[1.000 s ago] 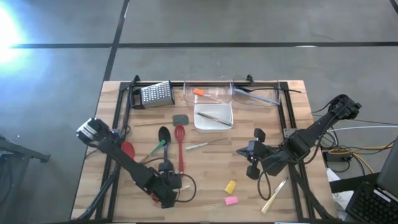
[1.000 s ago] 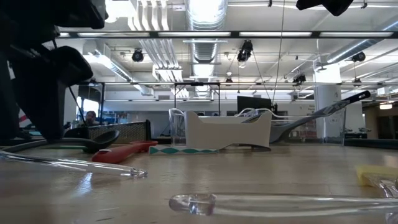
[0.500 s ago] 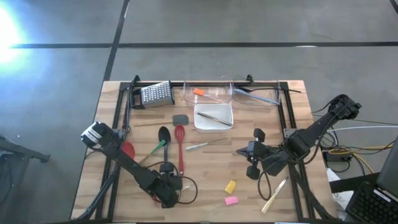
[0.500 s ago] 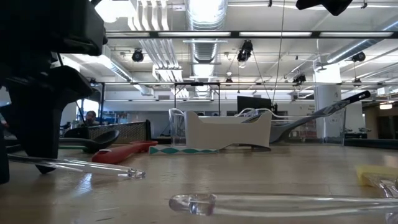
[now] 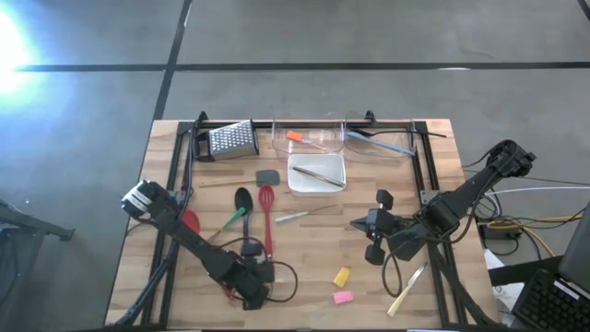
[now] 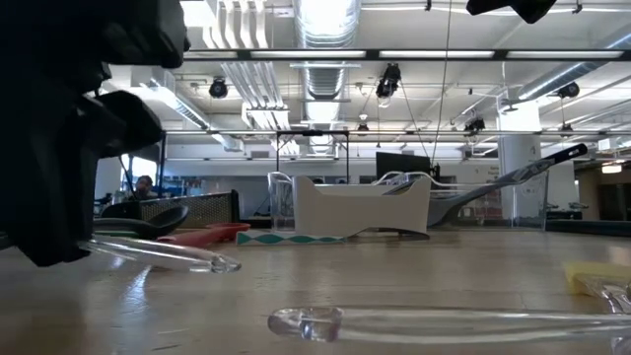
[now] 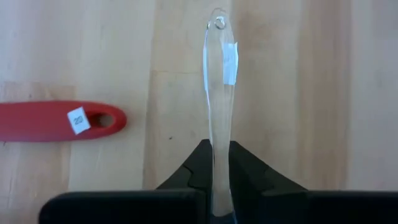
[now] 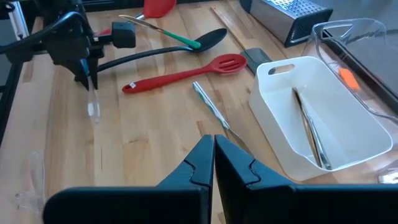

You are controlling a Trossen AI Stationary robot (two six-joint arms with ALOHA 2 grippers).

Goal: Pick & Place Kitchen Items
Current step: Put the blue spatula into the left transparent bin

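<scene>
Overhead, table-level and both wrist views share the red spatula (image 5: 266, 218).

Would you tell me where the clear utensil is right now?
In the high view it is near the table's front left, gripped by the left gripper; the clear utensil lies beside the red spatula handle.

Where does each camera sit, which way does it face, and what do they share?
High: above the table, looking straight down; left arm and right arm show.
Low: table-top height, level across toward the white tray; the left arm looms dark.
Left wrist: on the left arm, looking down past the left tool, shut on the clear utensil.
Right wrist: on the right arm, past the shut right tool, facing the left arm.
Shared: low and both wrist views show the clear utensil.
</scene>
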